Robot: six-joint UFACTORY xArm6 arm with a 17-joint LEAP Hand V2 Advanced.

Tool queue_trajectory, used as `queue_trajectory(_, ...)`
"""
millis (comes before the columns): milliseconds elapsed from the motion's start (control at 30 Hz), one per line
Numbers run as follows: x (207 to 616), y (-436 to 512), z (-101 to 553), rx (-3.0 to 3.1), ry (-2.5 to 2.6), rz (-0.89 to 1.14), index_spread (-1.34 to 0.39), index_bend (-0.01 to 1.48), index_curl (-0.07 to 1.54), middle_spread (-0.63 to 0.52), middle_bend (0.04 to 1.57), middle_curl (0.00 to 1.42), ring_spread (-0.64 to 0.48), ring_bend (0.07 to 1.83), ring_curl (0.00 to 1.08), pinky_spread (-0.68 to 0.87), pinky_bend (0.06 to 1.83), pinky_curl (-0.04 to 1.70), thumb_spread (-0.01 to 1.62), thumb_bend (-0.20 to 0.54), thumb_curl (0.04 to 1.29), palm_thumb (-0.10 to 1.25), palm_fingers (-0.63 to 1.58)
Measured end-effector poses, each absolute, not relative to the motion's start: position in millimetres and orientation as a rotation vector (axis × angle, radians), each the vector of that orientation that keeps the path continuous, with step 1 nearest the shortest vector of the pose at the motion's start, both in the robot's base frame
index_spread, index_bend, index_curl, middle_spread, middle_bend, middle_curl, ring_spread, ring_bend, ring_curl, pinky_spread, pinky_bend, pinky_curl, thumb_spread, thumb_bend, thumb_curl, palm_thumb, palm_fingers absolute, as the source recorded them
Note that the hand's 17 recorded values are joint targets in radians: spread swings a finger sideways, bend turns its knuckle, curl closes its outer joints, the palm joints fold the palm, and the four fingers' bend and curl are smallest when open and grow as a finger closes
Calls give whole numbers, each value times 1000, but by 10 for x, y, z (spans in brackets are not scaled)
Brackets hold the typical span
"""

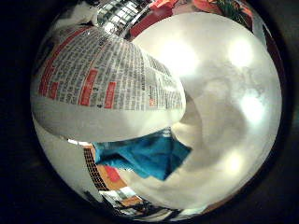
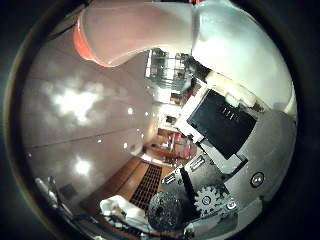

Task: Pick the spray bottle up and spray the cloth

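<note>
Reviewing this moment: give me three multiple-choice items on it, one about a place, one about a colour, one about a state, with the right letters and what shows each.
1. Where is the spray bottle?
A. Close against the palm, filling much of both views
B. Lying far off on the white table
C. Standing on a shelf in the background

2. What colour is the cloth?
A. Red
B. Teal blue
C. Yellow

3. What state is the cloth in?
A. Draped over the bottle
B. Held in the hand
C. Crumpled on the white table, apart from the bottle

Answers:
1 A, the printed label looms right at the camera.
2 B, the cloth shows teal blue against the white surface.
3 C, it lies rumpled on the table beyond the bottle, nothing gripping it.
</note>
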State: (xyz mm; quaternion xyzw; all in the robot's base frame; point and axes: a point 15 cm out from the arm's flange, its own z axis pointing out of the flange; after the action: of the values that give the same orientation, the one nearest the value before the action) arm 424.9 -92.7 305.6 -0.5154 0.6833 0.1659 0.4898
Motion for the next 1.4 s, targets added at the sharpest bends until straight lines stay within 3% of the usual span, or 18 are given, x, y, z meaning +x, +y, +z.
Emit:
queue_trajectory(300, 3814, -1003, 3475, -1650, 1822, 404, -195, 1164, 727, -91, 1381, 631, -159, 1483, 604, -159, 1182, 1014, 786, -21, 794, 1029, 1164)
queue_trajectory(600, 3509, -319, 3817, -2084, 1865, 530, -201, 1164, 727, -92, 1384, 626, -158, 1480, 601, -173, 1113, 1133, 817, -18, 809, 995, 1172)
queue_trajectory(1100, 3143, 207, 3745, -2693, 1960, 616, -201, 1144, 725, -92, 1381, 619, -159, 1473, 600, -189, 1060, 1222, 815, -18, 820, 995, 1180)
queue_trajectory(1400, 3200, 283, 3511, -2756, 2156, 697, -203, 1151, 729, -92, 1378, 620, -159, 1471, 600, -197, 1043, 1249, 848, -17, 814, 972, 1183)
